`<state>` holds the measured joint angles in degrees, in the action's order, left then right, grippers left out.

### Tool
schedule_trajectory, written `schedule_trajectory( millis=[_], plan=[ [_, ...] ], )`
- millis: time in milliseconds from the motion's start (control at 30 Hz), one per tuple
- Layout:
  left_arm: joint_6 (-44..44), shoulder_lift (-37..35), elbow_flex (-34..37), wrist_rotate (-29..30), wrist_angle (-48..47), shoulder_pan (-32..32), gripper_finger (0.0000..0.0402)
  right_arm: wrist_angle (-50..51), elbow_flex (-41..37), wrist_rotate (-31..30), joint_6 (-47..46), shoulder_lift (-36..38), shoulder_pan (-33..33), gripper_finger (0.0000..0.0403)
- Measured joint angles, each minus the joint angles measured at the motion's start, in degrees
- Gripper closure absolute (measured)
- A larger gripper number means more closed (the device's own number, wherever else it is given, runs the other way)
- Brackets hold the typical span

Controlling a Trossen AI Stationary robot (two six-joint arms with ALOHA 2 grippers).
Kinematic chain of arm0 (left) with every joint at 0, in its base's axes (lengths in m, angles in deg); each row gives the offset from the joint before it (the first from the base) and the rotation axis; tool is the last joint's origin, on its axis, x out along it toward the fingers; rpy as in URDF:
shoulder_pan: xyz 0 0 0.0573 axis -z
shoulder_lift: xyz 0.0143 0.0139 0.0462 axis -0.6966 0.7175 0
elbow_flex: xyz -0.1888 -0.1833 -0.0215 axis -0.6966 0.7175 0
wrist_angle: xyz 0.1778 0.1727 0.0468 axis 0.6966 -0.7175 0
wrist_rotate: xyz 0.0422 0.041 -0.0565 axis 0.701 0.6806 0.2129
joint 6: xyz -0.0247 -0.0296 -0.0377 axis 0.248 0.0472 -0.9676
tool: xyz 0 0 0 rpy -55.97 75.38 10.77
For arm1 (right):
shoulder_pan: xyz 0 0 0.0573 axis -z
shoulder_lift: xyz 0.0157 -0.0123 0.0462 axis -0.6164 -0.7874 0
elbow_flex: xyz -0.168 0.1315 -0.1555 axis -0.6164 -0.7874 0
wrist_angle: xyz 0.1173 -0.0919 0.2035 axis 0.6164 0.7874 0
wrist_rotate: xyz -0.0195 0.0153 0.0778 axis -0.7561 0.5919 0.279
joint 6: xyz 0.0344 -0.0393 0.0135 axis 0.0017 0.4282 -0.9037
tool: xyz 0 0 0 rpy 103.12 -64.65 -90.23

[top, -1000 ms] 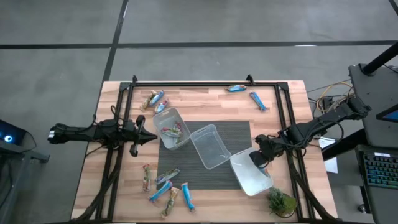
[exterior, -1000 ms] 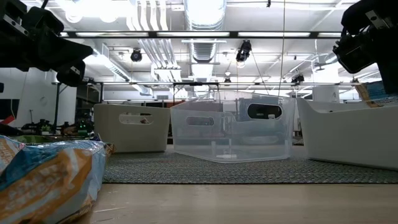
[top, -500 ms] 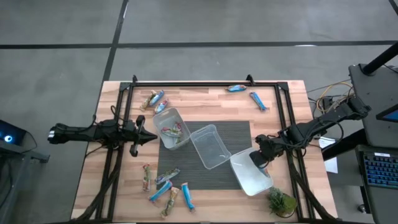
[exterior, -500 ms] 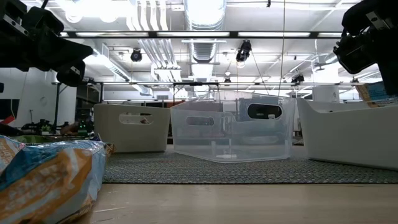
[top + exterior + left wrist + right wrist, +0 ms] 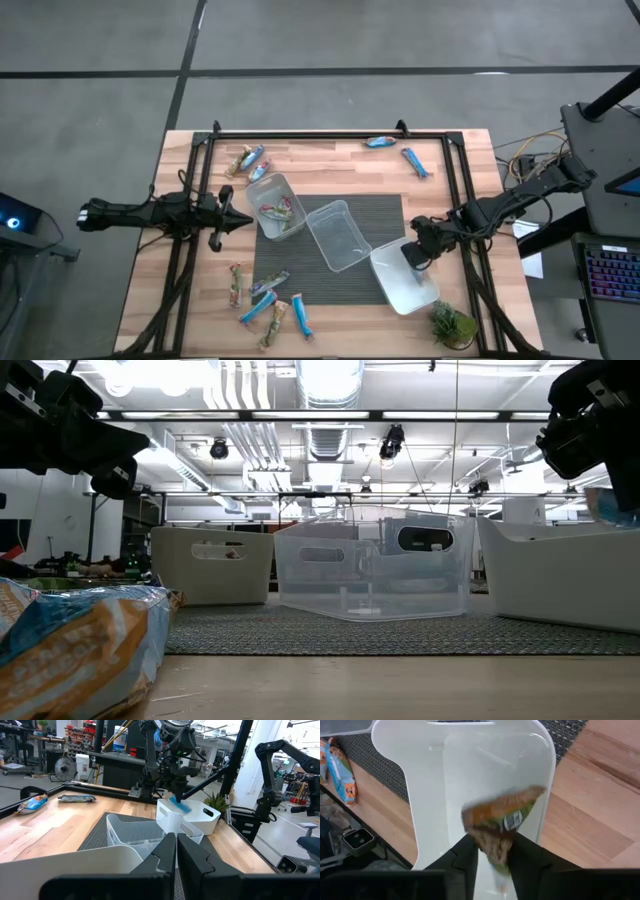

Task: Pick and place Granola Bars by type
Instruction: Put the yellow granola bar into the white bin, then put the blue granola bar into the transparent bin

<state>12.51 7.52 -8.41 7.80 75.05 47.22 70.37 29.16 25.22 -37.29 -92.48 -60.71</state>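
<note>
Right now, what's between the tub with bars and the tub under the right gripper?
An empty clear tub on the mat, seen in the high view.

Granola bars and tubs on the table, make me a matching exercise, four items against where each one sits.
Items:
1. small green plant
2. clear empty plastic tub
3. two blue wrapped bars
4. right pincer

Places:
A. middle of the dark mat
B. far edge of the table
C. over the white tub
D. near right corner

Pairs: 1-D, 2-A, 3-B, 4-C
</note>
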Motion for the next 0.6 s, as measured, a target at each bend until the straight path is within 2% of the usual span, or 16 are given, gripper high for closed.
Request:
schedule_trajectory(
  millis=[300, 600],
  plan=[
    [0.01, -0.01, 0.0, 0.0, 0.0, 0.0, 0.0401, -0.11, 0.0, -0.05, 0.99, 0.0, 0.0, 0.0268],
    [0.02, -0.01, 0.0, 0.0, 0.0, 0.01, 0.0401, -0.91, -0.01, 0.0, 2.56, 0.0, 0.02, 0.0284]
  ],
)
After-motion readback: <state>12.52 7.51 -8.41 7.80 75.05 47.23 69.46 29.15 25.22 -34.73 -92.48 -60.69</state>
